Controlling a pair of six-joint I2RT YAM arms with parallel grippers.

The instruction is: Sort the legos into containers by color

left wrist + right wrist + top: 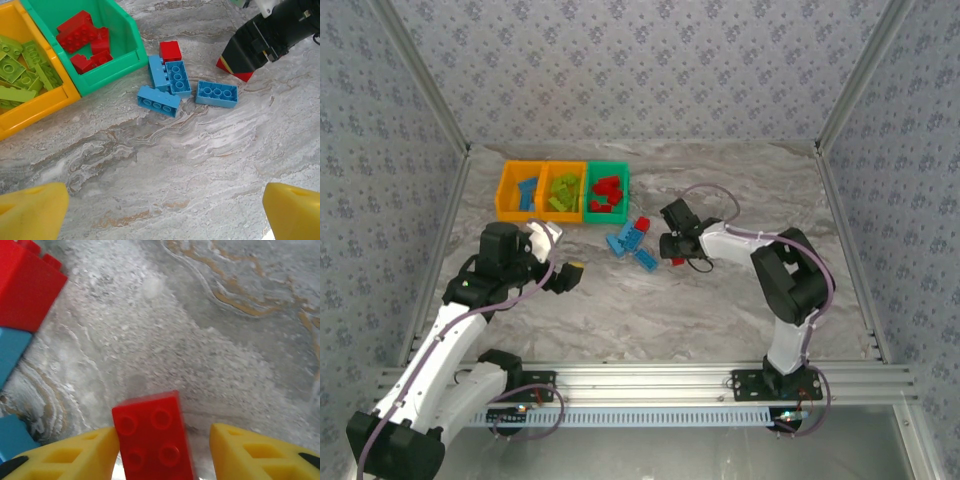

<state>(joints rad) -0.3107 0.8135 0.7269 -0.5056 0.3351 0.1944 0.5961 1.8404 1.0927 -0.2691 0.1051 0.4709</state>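
Table: marbled grey-white with tan veins. Walls: grey-blue, small repeating floral print.

Left bin orange, holding blue bricks. Middle bin orange, holding lime green bricks. Right bin green, holding red bricks.

Loose bricks on the marble: four light blue, plus one red brick.

Right gripper: yellow fingers, second red brick between them. Left gripper: yellow fingers too.

Left arm and right arm: white links, black joints.
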